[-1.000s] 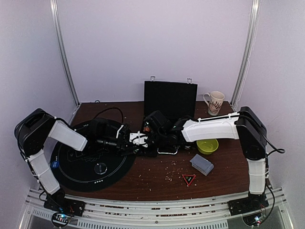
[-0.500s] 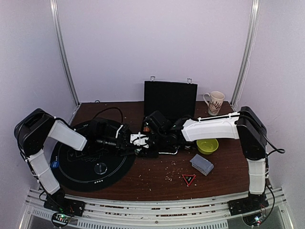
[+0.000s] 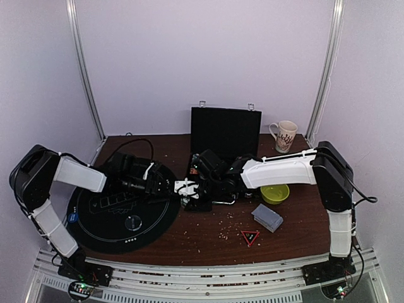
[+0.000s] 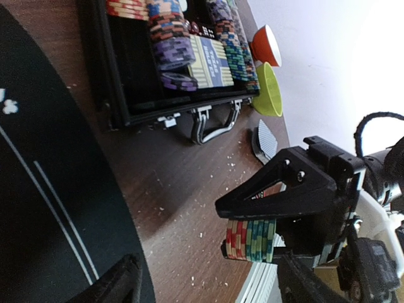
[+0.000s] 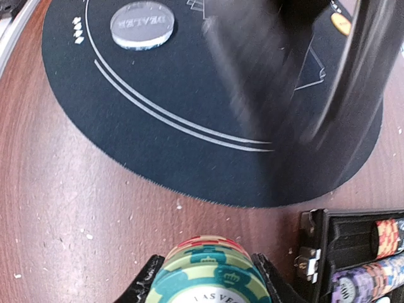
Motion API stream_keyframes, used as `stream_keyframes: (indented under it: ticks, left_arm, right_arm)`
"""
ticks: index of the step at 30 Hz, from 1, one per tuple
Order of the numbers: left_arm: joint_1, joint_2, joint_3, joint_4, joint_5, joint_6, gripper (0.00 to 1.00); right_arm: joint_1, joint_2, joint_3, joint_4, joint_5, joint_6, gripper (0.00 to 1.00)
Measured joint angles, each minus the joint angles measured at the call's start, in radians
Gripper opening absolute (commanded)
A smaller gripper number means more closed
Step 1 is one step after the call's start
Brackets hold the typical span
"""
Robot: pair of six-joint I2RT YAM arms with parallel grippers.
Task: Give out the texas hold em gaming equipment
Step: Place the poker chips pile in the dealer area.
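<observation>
A: Entry, 8 o'clock on surface (image 3: 208, 243): round black mat (image 3: 101, 227). Contents?
B: Clear dealer disc (image 3: 133, 221) toward its 6 o'clock edge; blue chip (image 3: 73, 218) at its 9 o'clock rim. Little else laid out.
A: Left pincer (image 4: 205, 274)?
B: Over the mat's 3 o'clock edge, spread apart, nothing between.
A: Right pincer (image 5: 208, 287)?
B: Just at 3 o'clock of the left one, clamped on chip stack (image 4: 249, 240), red and green edged, above bare wood between mat and open chip case (image 4: 158, 112).
A: Case contents?
B: Rows of chips (image 4: 165, 44), seemingly near full.
A: 4 o'clock?
B: Deck (image 3: 267, 216), grey-backed, flat, well apart from mat; yellow-green bowl (image 3: 275, 193) just at its 12 o'clock.
A: Progress?
B: Early, by judgement. Two discs placed; held stack not yet set down; cased chips and all cards left to hand out.
</observation>
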Motion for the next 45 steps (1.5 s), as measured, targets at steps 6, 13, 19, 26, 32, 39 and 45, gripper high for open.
stream_keyframes:
  ticks: [6,13,19,26,32,39,45]
  left_arm:
    - [0.063,-0.069,0.016,-0.159,-0.045,0.105,0.77]
    - [0.114,-0.121,0.07,-0.336,-0.115,0.218,0.77]
    - [0.138,-0.15,0.129,-0.487,-0.208,0.322,0.77]
    - [0.15,-0.198,0.153,-0.615,-0.323,0.404,0.77]
    - [0.249,-0.227,0.171,-0.692,-0.409,0.438,0.77]
    - [0.28,-0.259,0.203,-0.753,-0.506,0.499,0.77]
    - [0.282,-0.259,0.203,-0.783,-0.537,0.521,0.77]
  right_arm:
    - [0.008,0.0,-0.023,-0.016,0.0,-0.002,0.0]
    - [0.04,0.0,-0.045,-0.031,-0.003,-0.008,0.0]
    - [0.073,0.004,-0.042,-0.028,-0.014,-0.011,0.0]
    - [0.094,0.062,0.026,-0.02,-0.026,0.012,0.0]
    - [0.101,0.169,0.16,-0.019,-0.012,0.04,0.0]
    - [0.103,0.233,0.262,-0.026,0.024,0.064,0.0]
    - [0.109,0.312,0.374,-0.063,0.054,0.073,0.0]
